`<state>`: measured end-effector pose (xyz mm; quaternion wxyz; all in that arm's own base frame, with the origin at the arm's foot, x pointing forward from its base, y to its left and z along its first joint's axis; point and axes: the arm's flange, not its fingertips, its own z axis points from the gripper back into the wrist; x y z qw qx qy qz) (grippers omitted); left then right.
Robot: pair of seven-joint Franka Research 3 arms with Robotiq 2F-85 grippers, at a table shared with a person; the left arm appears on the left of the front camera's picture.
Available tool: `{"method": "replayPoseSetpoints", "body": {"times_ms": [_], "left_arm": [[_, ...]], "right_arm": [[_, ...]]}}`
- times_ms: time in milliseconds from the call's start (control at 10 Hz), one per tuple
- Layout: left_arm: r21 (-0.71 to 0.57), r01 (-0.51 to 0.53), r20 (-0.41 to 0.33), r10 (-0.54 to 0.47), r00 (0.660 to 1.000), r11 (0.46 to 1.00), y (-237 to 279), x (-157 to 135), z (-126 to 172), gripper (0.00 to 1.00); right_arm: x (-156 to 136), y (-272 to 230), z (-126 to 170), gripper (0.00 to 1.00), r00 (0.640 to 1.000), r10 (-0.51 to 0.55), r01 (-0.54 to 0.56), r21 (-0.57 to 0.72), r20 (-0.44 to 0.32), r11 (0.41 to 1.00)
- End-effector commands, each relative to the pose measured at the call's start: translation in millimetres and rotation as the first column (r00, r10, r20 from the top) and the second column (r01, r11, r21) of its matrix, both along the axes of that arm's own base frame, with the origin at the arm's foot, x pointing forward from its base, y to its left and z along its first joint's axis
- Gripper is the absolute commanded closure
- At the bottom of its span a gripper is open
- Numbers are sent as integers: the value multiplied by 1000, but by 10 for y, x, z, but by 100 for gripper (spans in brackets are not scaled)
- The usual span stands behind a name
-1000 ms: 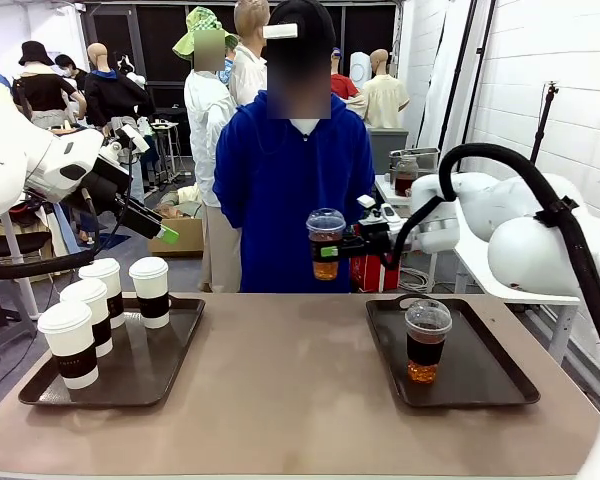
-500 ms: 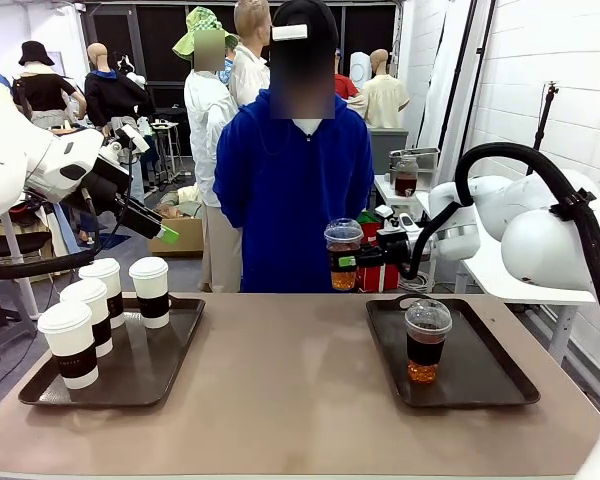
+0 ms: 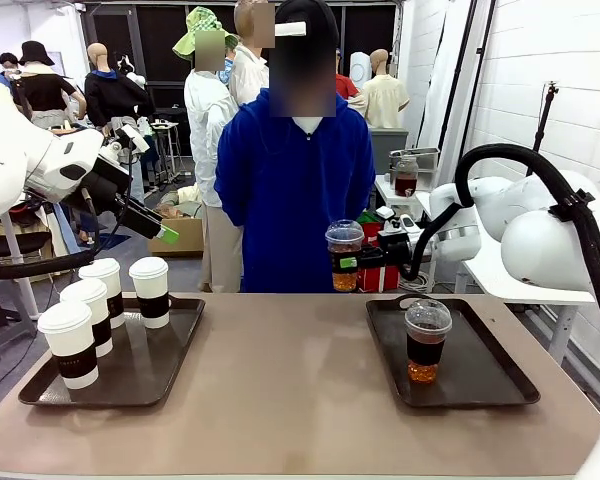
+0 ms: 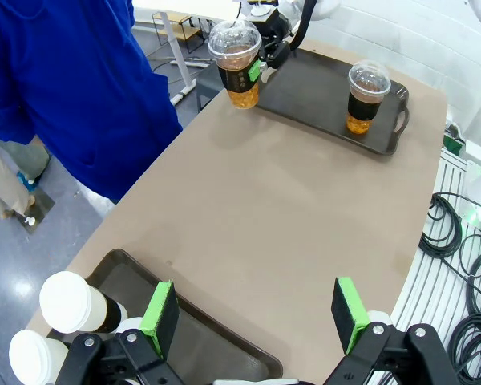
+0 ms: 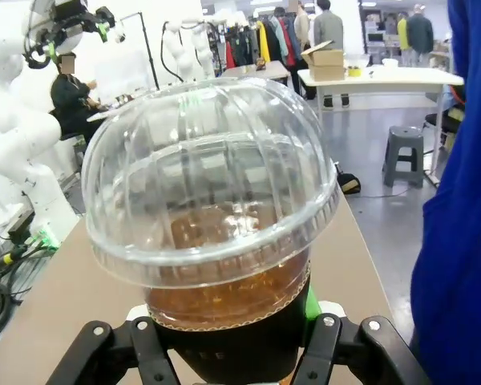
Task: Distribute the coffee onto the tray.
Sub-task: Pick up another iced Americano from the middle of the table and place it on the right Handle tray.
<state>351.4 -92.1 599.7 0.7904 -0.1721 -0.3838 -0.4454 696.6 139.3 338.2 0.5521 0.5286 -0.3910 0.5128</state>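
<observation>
The right gripper [image 3: 352, 262] has its jaws clamped on a dome-lidded cup [image 3: 344, 255], aloft beyond the right tray [image 3: 480, 385], where a second cup [image 3: 426, 341] stands. The left gripper [image 4: 255, 311] hangs with jaws spread wide and empty.

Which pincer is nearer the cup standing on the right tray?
Right. The right pincer holds another cup in the air just beyond the right tray, near that cup. The left pincer hangs above the left tray.

Four white lidded paper cups with dark brown sleeves [image 3: 105, 310] stand on a dark brown plastic tray [image 3: 140, 375]. Two clear dome-lidded plastic cups of amber-brown drink [image 3: 344, 255] wear black bands. The tabletop [image 3: 290, 400] is plain beige; the fingers [image 4: 160, 309] carry green pads.
</observation>
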Motion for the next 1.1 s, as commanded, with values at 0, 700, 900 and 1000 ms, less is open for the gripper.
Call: {"method": "replayPoseSetpoints", "body": {"times_ms": [0,700,900,1000], "left_arm": [[-6,6,-5,-6,1000,1000,16,0,-9,0],[-6,6,-5,-6,1000,1000,16,0,-9,0],[-6,6,-5,-6,1000,1000,16,0,-9,0],[-6,6,-5,-6,1000,1000,16,0,-9,0]], "right_arm": [[-22,-303,49,37,1000,-14,14,9,21,1000],[-257,-1184,-267,37,994,-83,81,34,75,996],[-328,-1273,-376,37,990,-97,94,41,99,995],[-360,-1304,-434,37,991,-96,92,44,99,995]]}}
